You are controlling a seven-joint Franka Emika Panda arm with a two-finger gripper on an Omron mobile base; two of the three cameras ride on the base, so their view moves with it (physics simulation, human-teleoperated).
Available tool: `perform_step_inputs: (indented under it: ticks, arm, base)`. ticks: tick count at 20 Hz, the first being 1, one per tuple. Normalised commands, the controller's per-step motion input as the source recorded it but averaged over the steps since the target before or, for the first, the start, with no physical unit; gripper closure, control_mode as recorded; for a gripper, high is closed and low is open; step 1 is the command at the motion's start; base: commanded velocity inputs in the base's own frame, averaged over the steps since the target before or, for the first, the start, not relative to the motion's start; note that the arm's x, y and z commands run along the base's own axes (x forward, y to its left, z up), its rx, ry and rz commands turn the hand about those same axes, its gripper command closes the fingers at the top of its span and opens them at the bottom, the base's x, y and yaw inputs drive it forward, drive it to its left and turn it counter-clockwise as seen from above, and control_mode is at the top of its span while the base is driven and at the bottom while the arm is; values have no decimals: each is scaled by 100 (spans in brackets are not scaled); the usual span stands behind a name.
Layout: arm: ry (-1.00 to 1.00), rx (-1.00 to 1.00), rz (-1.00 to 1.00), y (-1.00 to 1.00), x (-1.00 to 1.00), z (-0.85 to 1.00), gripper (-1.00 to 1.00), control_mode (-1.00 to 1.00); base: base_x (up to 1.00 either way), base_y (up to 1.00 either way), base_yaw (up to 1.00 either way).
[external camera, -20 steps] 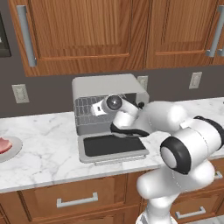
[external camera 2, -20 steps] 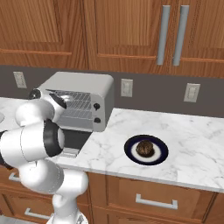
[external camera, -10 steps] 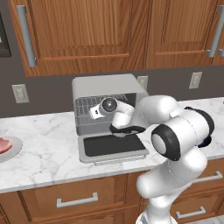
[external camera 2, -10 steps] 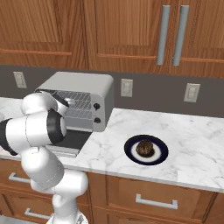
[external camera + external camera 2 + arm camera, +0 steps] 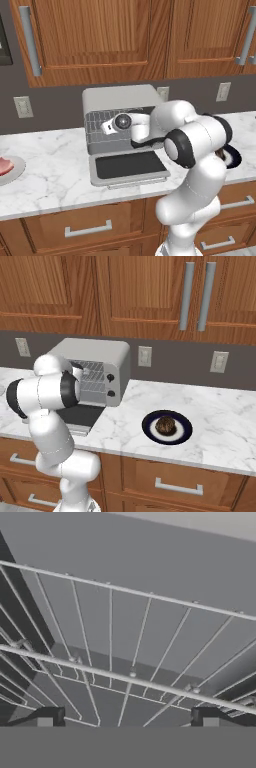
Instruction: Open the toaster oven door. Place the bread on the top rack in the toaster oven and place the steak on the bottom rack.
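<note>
Silver toaster oven door (image 5: pixel 131 167) down flat, fingers (image 5: pixel 127 718) spread empty before the wire racks; bread (image 5: pixel 165 426) plated well to the arm's right, steak (image 5: pixel 4 165) far left on tabletop (image 5: pixel 45 192).

Matt silver metal toaster oven (image 5: pixel 120 97), glossy marble counter (image 5: pixel 215 416), wood cabinets (image 5: pixel 100 35)

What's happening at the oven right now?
The toaster oven door is folded down flat. The gripper is open and empty, pointing at the wire racks inside the toaster oven. The bread sits on its dark plate; the steak lies on a plate at the far left.
</note>
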Motion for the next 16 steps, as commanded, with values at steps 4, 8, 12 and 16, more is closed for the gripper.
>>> perform_step_inputs:
  ticks: [4, 8, 12, 16]
  arm:
    - [-3, 2, -2, -2, 28, -41, -100, -100]
    - [3, 2, -3, -1, 1, -32, -100, -100]
    - [10, 1, -2, 0, 4, -37, -100, -100]
    - [23, 0, -1, 0, 0, -50, -100, -100]
  base:
    - [0, 0, 0]
    - [0, 0, 0]
    - [0, 0, 0]
    - [0, 0, 0]
